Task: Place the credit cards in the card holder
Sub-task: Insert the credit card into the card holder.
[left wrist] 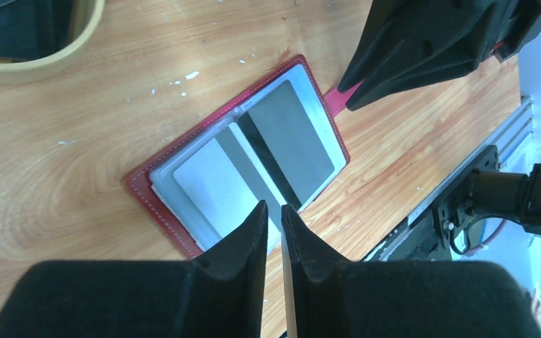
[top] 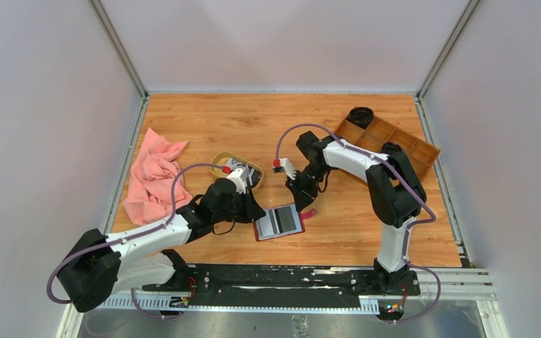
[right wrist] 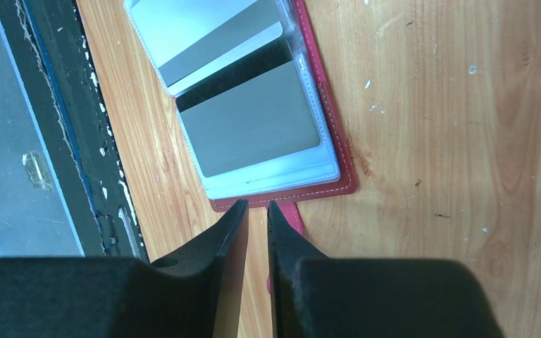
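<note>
- Lower centre of the top view: card holder point(top: 279, 222) lies open and flat on the table point(top: 218, 113), between both grippers.
- Two credit cards point(left wrist: 208, 184) sit in its clear pockets: a pale one with a grey stripe and a grey card point(left wrist: 297, 141) with a black stripe.
- Left gripper point(left wrist: 275, 206): claw a narrow slit apart, nothing between, tips over the holder's edge.
- Right gripper point(right wrist: 255, 204): claw slightly apart, nothing gripped, tips just beside the red snap tab point(right wrist: 297, 217).
- Loose cards point(top: 243, 170) lie in the oval tan dish point(top: 220, 156), up-left of the holder.
- Pink cloth point(top: 151, 179) at left; wooden tray point(top: 394, 141) at upper right.
</note>
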Action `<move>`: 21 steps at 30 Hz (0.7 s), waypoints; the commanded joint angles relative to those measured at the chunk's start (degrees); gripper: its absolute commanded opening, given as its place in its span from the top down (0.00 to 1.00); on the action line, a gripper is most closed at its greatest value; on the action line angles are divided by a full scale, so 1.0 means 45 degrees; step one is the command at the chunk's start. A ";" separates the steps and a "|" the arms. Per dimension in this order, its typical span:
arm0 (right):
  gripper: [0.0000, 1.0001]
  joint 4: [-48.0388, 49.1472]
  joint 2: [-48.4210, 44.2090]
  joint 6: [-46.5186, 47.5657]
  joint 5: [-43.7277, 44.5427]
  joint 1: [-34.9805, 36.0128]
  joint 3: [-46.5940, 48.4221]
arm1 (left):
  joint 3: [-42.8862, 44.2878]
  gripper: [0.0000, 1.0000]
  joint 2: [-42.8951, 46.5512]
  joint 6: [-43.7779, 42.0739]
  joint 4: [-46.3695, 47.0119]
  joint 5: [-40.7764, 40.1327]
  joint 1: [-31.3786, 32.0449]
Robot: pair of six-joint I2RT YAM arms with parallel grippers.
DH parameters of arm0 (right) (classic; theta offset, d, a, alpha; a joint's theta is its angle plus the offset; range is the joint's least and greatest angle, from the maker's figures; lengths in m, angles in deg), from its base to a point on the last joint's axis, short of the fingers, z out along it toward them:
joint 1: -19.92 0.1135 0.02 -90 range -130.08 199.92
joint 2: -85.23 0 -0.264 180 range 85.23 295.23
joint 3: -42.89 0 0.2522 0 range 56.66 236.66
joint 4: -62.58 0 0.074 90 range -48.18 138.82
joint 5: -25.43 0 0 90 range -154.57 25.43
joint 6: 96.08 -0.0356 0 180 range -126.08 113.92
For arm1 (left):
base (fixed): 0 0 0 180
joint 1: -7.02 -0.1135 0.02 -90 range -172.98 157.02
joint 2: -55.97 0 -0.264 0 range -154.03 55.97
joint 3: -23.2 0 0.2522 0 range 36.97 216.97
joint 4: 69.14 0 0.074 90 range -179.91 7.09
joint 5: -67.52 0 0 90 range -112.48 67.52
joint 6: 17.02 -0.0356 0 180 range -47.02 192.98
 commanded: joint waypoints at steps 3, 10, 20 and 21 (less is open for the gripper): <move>0.83 0.0053 0.0595 -0.0728 0.0228 -0.0087 0.0055 | -0.1451 0.86 0.0768 -0.0133 0.0032 -0.1066 0.0098; 0.84 0.0169 0.1299 -0.0978 0.0591 0.0117 0.0066 | -0.1700 0.86 0.0563 -0.0077 0.0047 -0.1377 0.0098; 0.84 0.0183 0.1521 -0.1221 -0.0716 0.0782 0.0307 | -0.1343 0.86 -0.1535 -0.0050 0.0496 -0.0781 0.0098; 0.84 0.0183 0.1481 -0.1244 -0.0787 0.0915 0.0350 | -0.1317 0.86 -0.1662 -0.0050 0.0564 -0.0725 0.0098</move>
